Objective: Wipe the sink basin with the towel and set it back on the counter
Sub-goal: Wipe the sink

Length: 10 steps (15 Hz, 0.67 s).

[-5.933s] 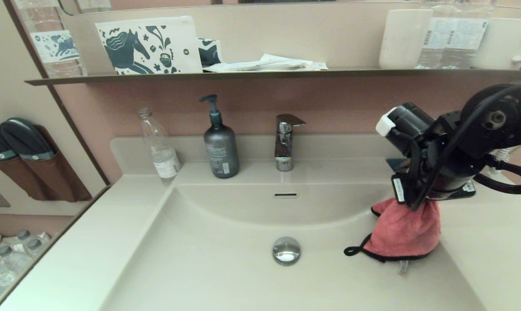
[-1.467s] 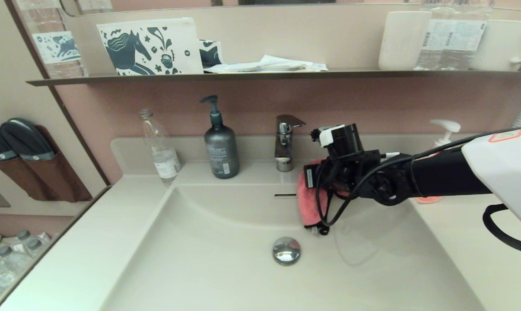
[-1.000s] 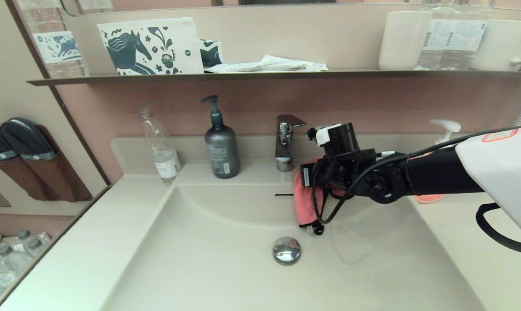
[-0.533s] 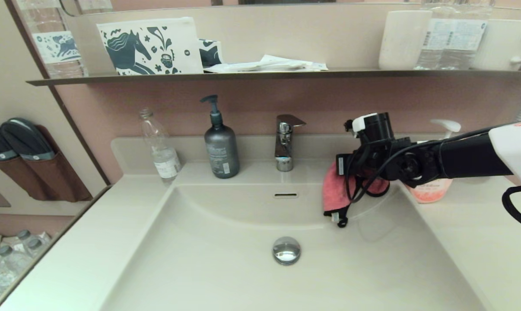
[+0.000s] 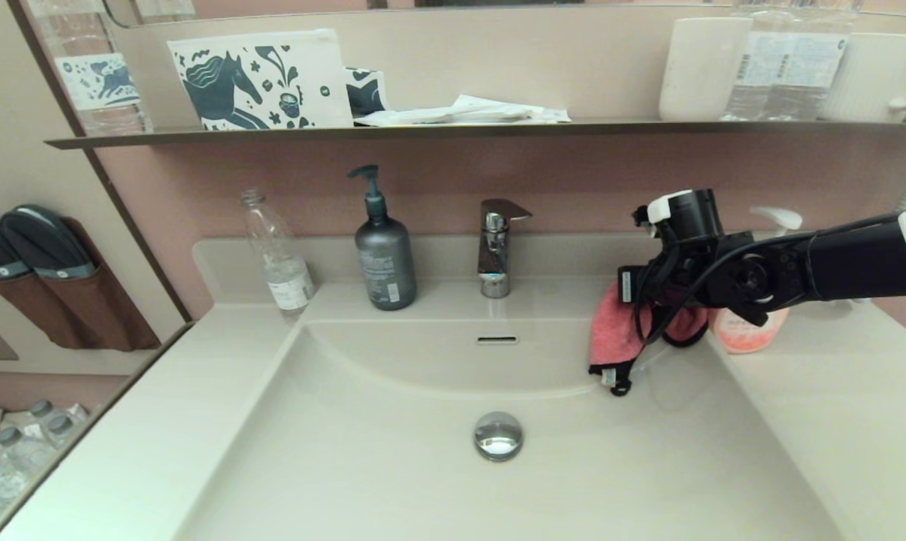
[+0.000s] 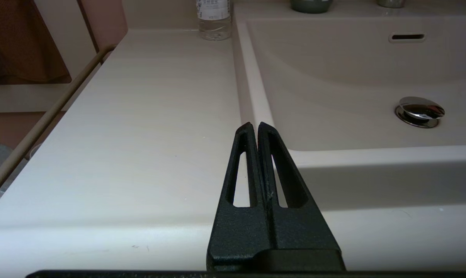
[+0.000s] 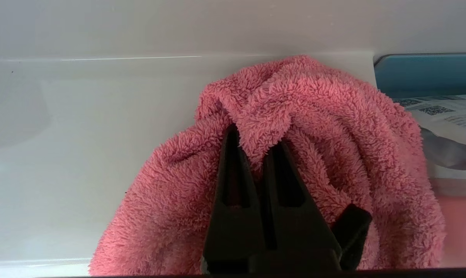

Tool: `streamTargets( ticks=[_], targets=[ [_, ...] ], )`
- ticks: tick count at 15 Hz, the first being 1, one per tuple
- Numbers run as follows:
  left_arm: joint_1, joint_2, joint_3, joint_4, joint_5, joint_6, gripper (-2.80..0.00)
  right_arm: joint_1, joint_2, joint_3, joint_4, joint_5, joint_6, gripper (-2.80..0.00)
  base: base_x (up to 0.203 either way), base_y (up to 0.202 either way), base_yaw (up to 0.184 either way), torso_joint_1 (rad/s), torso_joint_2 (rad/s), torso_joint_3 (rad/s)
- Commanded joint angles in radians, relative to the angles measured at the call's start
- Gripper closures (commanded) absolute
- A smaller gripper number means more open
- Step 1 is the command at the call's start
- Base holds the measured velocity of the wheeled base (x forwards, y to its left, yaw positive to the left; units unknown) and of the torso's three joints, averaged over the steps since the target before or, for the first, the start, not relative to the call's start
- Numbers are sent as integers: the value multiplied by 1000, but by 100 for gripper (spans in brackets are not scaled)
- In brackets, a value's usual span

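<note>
The coral-pink towel (image 5: 611,334) hangs bunched against the back right wall of the cream-white sink basin (image 5: 423,451), its black trim dangling low. My right gripper (image 5: 633,312) is shut on the towel (image 7: 314,116), with a fold pinched between the dark fingers (image 7: 233,170). The chrome drain plug (image 5: 498,436) lies well left of and below the towel, and the slot overflow (image 5: 496,340) sits on the back wall. My left gripper (image 6: 255,127) is shut and empty, parked over the counter (image 6: 140,135) at the basin's front left corner.
A faucet (image 5: 494,248), a grey pump bottle (image 5: 384,255) and a clear plastic bottle (image 5: 276,259) stand along the back rim. A pink soap bottle (image 5: 750,323) stands right behind my right wrist. The dark wall shelf (image 5: 453,129) carries cups and packets.
My right arm swept the towel from the basin's back middle, near the overflow slot, to the right along the back wall. The pink soap bottle came back into view. The left arm stayed still.
</note>
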Motion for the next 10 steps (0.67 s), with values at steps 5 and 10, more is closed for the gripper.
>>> streamTargets(
  ticks=[5, 10],
  targets=[
    [0, 2, 0, 0, 0, 0, 0, 163, 44, -60, -5, -5, 8, 0, 0, 0, 0, 0, 0, 0],
    [1, 2, 0, 0, 0, 0, 0, 276, 55, -106, 1, -19, 11, 0, 0, 0, 0, 0, 0, 0]
  ],
)
